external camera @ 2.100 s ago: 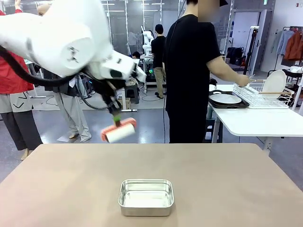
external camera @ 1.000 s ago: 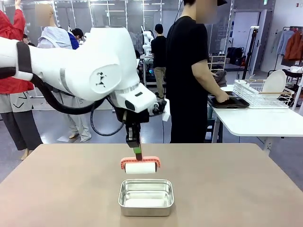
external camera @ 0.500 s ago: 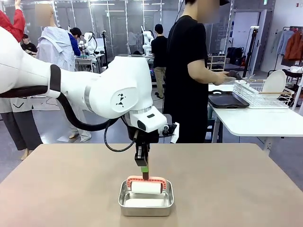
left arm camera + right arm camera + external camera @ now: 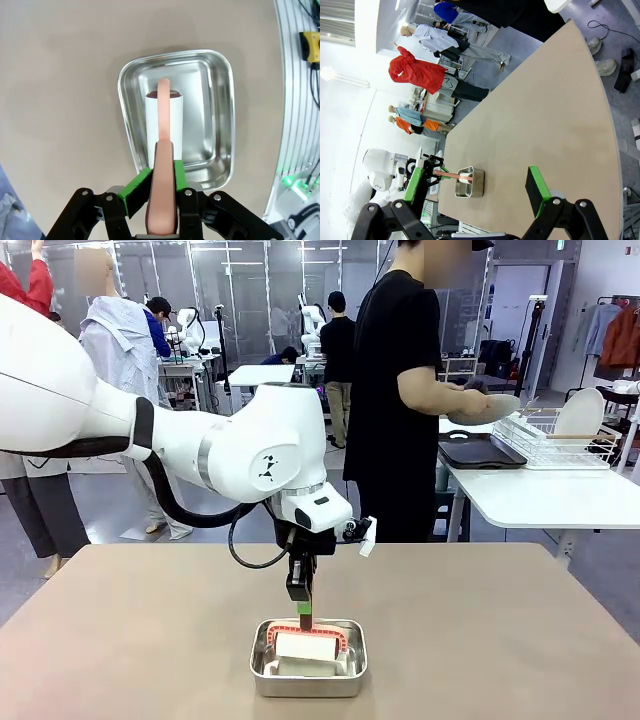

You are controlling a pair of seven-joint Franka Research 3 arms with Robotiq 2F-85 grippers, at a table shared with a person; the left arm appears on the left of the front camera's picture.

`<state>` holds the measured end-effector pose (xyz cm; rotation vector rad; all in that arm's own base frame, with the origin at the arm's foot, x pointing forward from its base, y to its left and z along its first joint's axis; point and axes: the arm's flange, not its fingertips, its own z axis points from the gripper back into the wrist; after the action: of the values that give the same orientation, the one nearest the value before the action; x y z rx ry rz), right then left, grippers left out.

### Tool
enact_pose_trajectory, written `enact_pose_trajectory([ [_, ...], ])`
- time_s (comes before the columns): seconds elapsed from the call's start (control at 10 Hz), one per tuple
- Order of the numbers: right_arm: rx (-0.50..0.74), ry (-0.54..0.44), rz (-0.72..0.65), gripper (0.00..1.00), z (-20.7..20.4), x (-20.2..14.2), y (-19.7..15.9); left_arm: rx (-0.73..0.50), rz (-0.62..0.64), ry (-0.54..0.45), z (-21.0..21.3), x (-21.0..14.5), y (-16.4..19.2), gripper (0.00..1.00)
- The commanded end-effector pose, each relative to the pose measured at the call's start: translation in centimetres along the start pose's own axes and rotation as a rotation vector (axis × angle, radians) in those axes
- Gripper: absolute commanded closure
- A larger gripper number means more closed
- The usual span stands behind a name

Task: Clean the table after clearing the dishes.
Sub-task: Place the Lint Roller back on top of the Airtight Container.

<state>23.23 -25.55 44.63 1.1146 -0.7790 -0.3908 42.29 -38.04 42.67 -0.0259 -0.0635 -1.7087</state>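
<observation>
Roller (image 4: 305,644) now in pan (image 4: 308,676)

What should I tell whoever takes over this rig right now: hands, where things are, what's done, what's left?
Left hand: shut on the pink handle of the roller, whose white roll sits down inside the steel pan.
Right hand: open, holding nothing, off beyond the table's edge.
Table: no dishes on it; the pan stands near the robot's edge.
Dishes: a dark tray is on the white side table, a plate in the wire rack; the person stands there holding something.
Done: dishes cleared.
Left: probably letting go of the roller in the pan.
</observation>
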Motion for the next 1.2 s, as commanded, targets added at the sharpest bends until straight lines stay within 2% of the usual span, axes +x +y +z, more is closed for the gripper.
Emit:
enact_pose_trajectory([
  [0.0, 0.004, -0.01, 0.006, 0.0, -0.1, 0.1, 0.2, -0.04, -0.02, 0.028, -0.6, -0.2, 1.6, 0.77],
  [0.6, 0.004, -0.01, 0.006, 0.0, -0.1, 0.1, 0.2, -0.05, 0.004, 0.038, -1.6, -1.1, 5.4, 0.77],
  [0.7, 0.004, -0.01, 0.006, 0.0, -0.1, 0.1, 0.2, -0.04, 0.034, 0.043, -1.5, -1.3, 5.9, 0.58],
  [0.8, 0.004, -0.01, 0.006, 0.0, -0.1, 0.1, 0.2, -0.027, 0.044, 0.017, -1.3, -1.5, 6.1, 0.47],
  [0.9, 0.004, -0.01, 0.006, 0.0, -0.1, 0.1, 0.2, -0.02, 0.045, 0.012, -1.1, -1.6, 6.1, 0.27],
  [1.0, 0.004, -0.01, 0.006, 0.0, -0.1, 0.1, 0.2, -0.014, 0.062, 0.004, -0.7, -1.8, 6.1, 0.16],
  [1.1, 0.004, -0.01, 0.006, 0.0, -0.1, 0.1, 0.2, -0.008, 0.072, -0.005, -0.2, -2.2, 6.1, 0.0],
])
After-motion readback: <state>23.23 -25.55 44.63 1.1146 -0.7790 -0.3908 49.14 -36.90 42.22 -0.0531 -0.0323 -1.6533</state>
